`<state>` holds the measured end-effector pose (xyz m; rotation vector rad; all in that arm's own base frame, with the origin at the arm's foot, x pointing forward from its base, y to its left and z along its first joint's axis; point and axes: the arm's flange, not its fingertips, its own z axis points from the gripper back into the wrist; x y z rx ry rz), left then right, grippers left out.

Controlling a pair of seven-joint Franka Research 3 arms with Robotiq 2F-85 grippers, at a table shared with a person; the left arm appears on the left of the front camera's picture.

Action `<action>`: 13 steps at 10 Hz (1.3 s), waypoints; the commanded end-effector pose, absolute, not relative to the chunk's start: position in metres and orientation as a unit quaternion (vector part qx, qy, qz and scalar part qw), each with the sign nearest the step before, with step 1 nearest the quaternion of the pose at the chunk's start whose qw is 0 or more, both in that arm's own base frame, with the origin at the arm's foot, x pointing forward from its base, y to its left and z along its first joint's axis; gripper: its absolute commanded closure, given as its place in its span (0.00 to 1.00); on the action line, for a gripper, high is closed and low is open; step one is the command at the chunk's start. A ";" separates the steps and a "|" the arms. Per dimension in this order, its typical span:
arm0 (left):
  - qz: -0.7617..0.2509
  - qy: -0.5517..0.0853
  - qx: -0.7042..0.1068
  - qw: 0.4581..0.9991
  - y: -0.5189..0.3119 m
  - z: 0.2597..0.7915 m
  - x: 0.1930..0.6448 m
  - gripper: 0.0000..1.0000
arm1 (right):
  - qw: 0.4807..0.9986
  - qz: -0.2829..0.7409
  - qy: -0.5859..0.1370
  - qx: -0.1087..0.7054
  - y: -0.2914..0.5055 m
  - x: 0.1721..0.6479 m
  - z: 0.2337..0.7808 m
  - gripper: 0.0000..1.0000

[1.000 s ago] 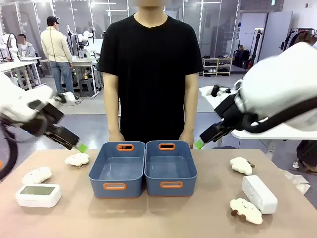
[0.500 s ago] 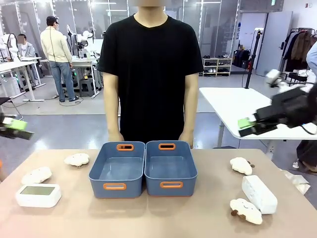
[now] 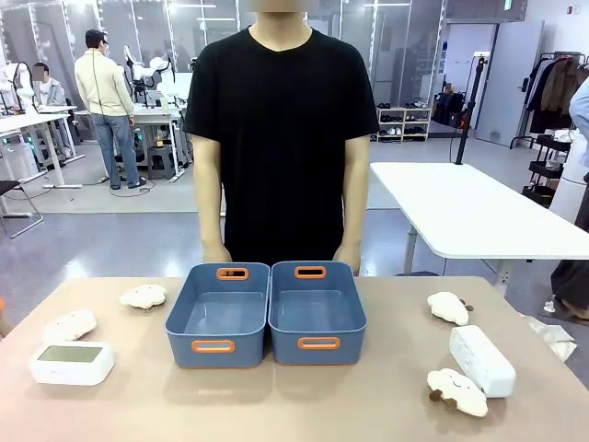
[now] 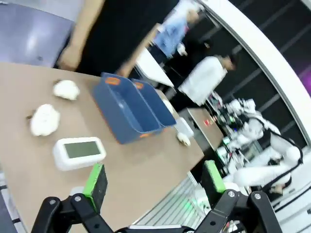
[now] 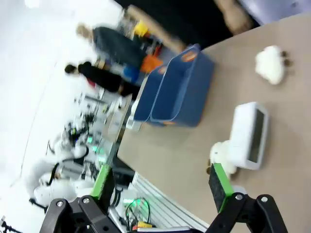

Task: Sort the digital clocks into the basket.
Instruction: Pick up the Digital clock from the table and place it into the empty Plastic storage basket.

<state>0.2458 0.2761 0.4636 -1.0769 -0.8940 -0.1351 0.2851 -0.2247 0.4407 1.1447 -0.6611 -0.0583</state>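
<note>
Left tool (image 4: 154,178) and right tool (image 5: 161,182) spread, gripping nothing.
Left clock (image 3: 71,363) lies by the bench's (image 3: 294,405) left edge, right clock (image 3: 481,360) by its right edge, baskets (image 3: 247,351) between.

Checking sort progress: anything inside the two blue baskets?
Nothing visible: left basket and right basket show bare floors. The left digital clock and right digital clock sit outside on the table. Floor behind each near wall is hidden.

Black left claw (image 4: 154,177) and right claw (image 5: 161,180), green pads (image 4: 95,180).
</note>
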 end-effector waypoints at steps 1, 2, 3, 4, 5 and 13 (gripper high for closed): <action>-0.017 -0.435 -0.492 0.754 0.291 0.452 0.242 0.00 | 0.775 -0.053 -0.349 0.524 -0.236 0.273 0.440 0.00; -0.005 -0.439 -0.490 0.754 0.294 0.451 0.239 0.00 | 0.777 -0.060 -0.348 0.522 -0.238 0.271 0.438 0.00; -0.007 -0.432 -0.491 0.756 0.289 0.448 0.248 0.00 | 0.778 -0.043 -0.350 0.521 -0.234 0.281 0.437 0.00; -0.007 -0.428 -0.486 0.762 0.302 0.449 0.225 0.00 | 0.782 -0.066 -0.335 0.521 -0.250 0.265 0.441 0.00; -0.007 -0.428 -0.486 0.762 0.302 0.449 0.225 0.00 | 0.782 -0.066 -0.335 0.521 -0.250 0.265 0.441 0.00; -0.007 -0.428 -0.486 0.762 0.302 0.449 0.225 0.00 | 0.782 -0.066 -0.335 0.521 -0.250 0.265 0.441 0.00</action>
